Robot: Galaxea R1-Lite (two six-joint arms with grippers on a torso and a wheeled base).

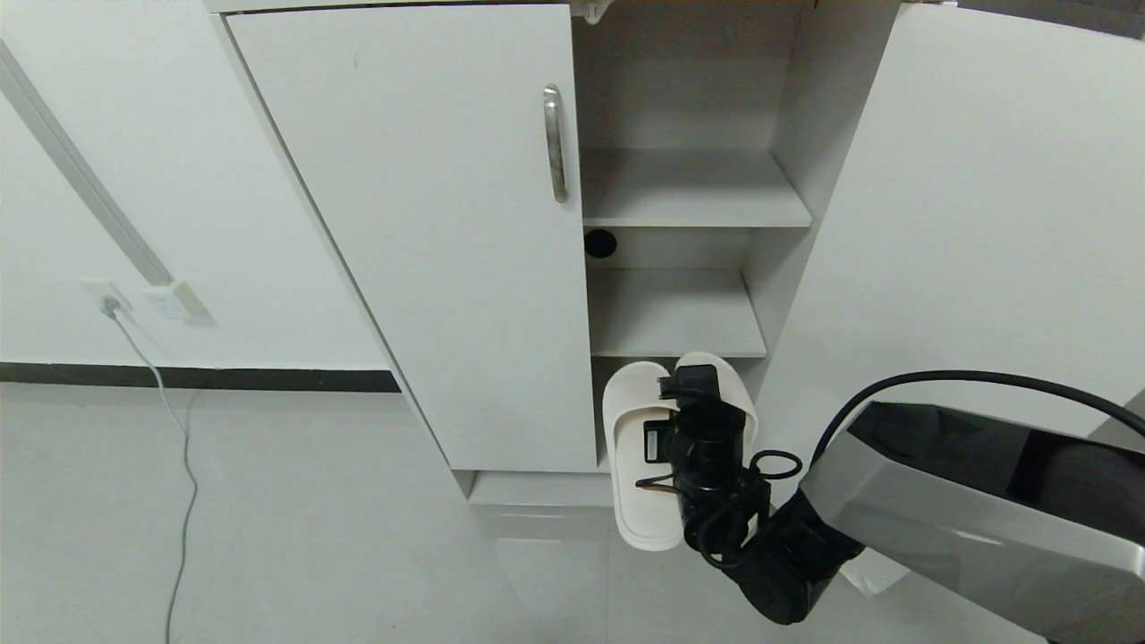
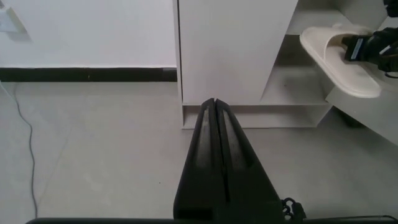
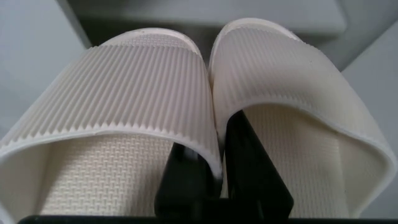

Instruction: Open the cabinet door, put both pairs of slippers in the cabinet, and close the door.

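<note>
1. The slippers (image 1: 640, 447) are a white pair, side by side, held up off the floor (image 1: 224, 519).
2. Their toes point at the lowest opening of the cabinet (image 1: 528, 487), just under the lower shelf (image 1: 671, 317). I cannot tell if the toes are inside yet.
3. The right gripper (image 1: 691, 383) holds them. In the right wrist view, one dark jaw sits under each strap, and the jaws pinch the two inner strap edges between them.
4. The gripper and arm hide much of the right slipper in the head view. The heels are cut off in the right wrist view.
5. A white bit (image 1: 872, 568) peeks out under the right arm. I cannot tell what it is.
6. The left gripper (image 2: 214, 109) hangs low over the floor, well apart from the slippers, pointing at the cabinet. Its jaws are pressed together with nothing in them.
7. The floor is pale grey tile. The wall (image 1: 134, 134) is white with a dark strip (image 1: 197, 378) along the bottom.
8. A socket (image 1: 107, 300) is on the wall, and a cord (image 1: 183, 447) runs down from it onto the floor.
9. The left door (image 1: 429, 233) is shut and has a metal handle (image 1: 555, 143). The right door (image 1: 966, 224) is swung open.
10. Inside are the upper shelf (image 1: 689, 192) and the lower shelf, both bare. A small dark hole (image 1: 600, 242) sits between them at the back.
</note>
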